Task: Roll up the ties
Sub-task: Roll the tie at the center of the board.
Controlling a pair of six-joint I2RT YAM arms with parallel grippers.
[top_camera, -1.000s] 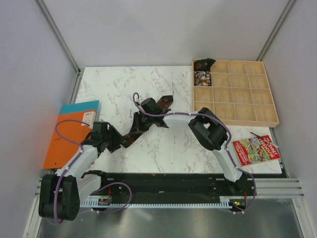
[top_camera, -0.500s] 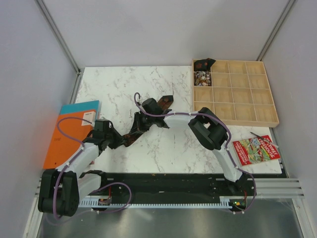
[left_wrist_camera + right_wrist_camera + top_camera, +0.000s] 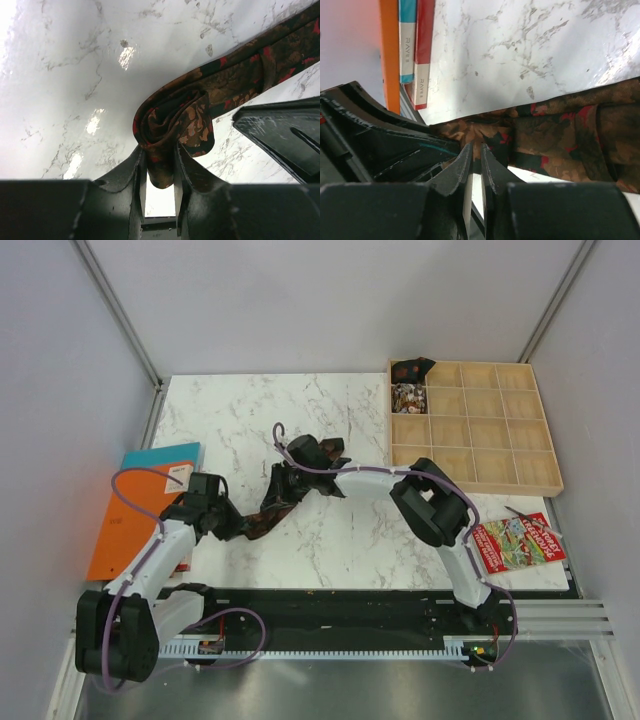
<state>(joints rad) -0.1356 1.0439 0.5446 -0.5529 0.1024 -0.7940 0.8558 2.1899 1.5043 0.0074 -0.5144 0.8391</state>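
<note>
I'm looking down on a white marble surface (image 3: 330,540) walled in grey. The tie (image 3: 265,513), dark brown with red and rust blotches, lies on it well to the left of the wooden tray (image 3: 480,468) and reaches back past the tray's front rim.

The left claw (image 3: 159,156) is clenched on the tie's rolled end. Both fingers (image 3: 137,167) pinch a fold that hangs out of the loose coil, at the end farthest from the tray. The right claw (image 3: 476,147) is drawn in to a thin slit. Its tips press into the cloth partway along the tie, on the tray side of the coil, and it appears to nip a thin layer.

The left arm reaches toward the tray with its elbow bent and its wrist low over the surface. The right arm folds high just in front of the tray's near-left corner, and its forearm runs away from the tray, dipping onto the tie.

The tie's long axis runs diagonally. The coil sits at the near end away from the tray, and the free end points up toward the tray's left side.

Far from the tray, a stack of books (image 3: 140,510) lies at the opposite edge. A colourful booklet (image 3: 518,542) lies just in front of the tray.
</note>
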